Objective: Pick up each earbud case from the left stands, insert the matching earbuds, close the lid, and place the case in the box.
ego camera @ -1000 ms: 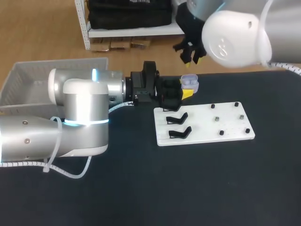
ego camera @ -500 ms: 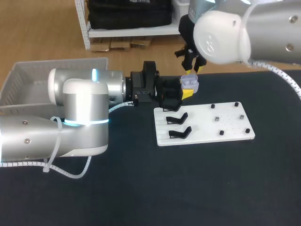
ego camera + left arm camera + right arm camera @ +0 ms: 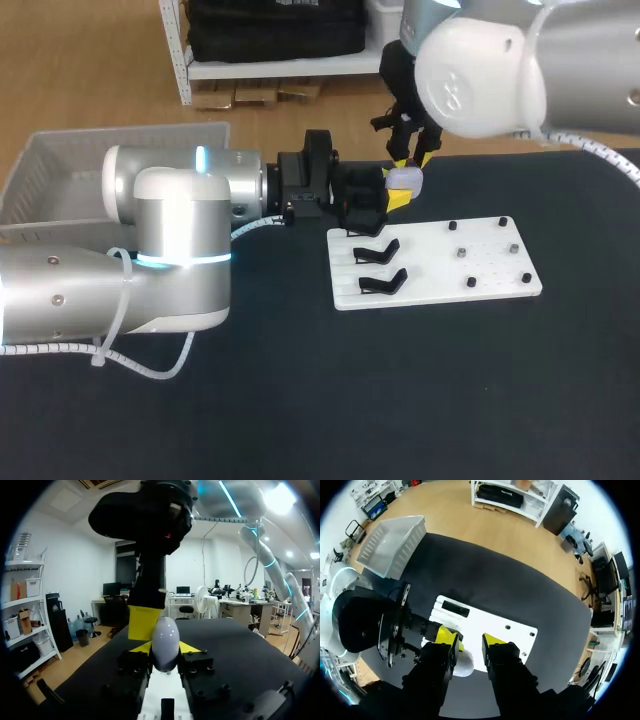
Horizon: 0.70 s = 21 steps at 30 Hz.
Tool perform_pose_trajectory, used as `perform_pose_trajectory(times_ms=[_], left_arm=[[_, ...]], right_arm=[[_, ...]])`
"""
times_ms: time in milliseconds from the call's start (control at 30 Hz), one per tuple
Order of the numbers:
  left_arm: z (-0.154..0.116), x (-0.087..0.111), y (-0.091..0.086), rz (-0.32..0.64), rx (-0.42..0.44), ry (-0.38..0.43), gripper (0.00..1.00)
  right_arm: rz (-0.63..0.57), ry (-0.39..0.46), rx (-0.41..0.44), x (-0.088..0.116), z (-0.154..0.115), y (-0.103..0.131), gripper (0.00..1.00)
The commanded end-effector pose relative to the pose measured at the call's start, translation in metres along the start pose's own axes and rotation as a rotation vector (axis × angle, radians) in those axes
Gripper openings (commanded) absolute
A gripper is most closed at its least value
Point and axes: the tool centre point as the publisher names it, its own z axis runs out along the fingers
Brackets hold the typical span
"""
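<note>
A white earbud case (image 3: 404,179), lid down, is held out over the table just behind the white stand board (image 3: 435,268), with my left gripper (image 3: 398,192) shut on its sides. In the left wrist view the case (image 3: 165,641) stands egg-like between the yellow tips. My right gripper (image 3: 414,158) hangs straight above it, fingers apart, one yellow finger (image 3: 144,622) against the case's top. In the right wrist view the case (image 3: 463,664) lies under one finger of the right gripper (image 3: 470,640), and the board shows through the gap.
Two black stands (image 3: 377,250) (image 3: 383,282) stand vacant on the board's left side, and several small black pegs (image 3: 470,283) dot its right side. A pale mesh box (image 3: 60,175) stands at the table's far left, behind my left arm.
My right gripper came down and left onto the case. The lid, open before with earbuds showing, now lies shut. The left arm has kept still.
</note>
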Motion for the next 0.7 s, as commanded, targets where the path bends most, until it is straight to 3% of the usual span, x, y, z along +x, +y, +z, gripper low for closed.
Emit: perform_pose_trajectory(times_ms=[33,100,200,233,267,300,500,700], left_arm=[[-0.001,0.001,-0.001,0.005,-0.011,-0.008,0.00],[-0.001,0.001,-0.001,0.005,-0.011,-0.008,0.00],[-0.005,-0.001,0.001,0.010,-0.020,-0.013,0.00],[-0.010,-0.002,0.003,0.016,-0.027,-0.016,0.00],[-0.015,-0.004,0.005,0.023,-0.039,-0.020,0.00],[-0.022,-0.006,0.007,0.025,-0.048,-0.025,0.00],[-0.069,-0.011,0.025,0.055,-0.114,-0.034,0.00],[-0.132,-0.017,0.048,0.112,-0.173,-0.016,0.00]], right_arm=[[0.039,-0.049,0.004,0.008,-0.005,-0.006,0.30],[0.087,-0.079,0.000,0.007,-0.014,-0.015,0.34],[0.169,-0.125,-0.013,0.011,-0.026,-0.030,0.46],[0.193,-0.137,-0.015,0.013,-0.029,-0.036,0.55],[0.224,-0.152,-0.022,0.016,-0.033,-0.041,0.73],[0.250,-0.163,-0.033,0.019,-0.036,-0.046,1.00],[0.354,-0.181,-0.083,0.037,-0.036,-0.063,1.00],[0.354,-0.181,-0.083,0.037,-0.036,-0.063,1.00]])
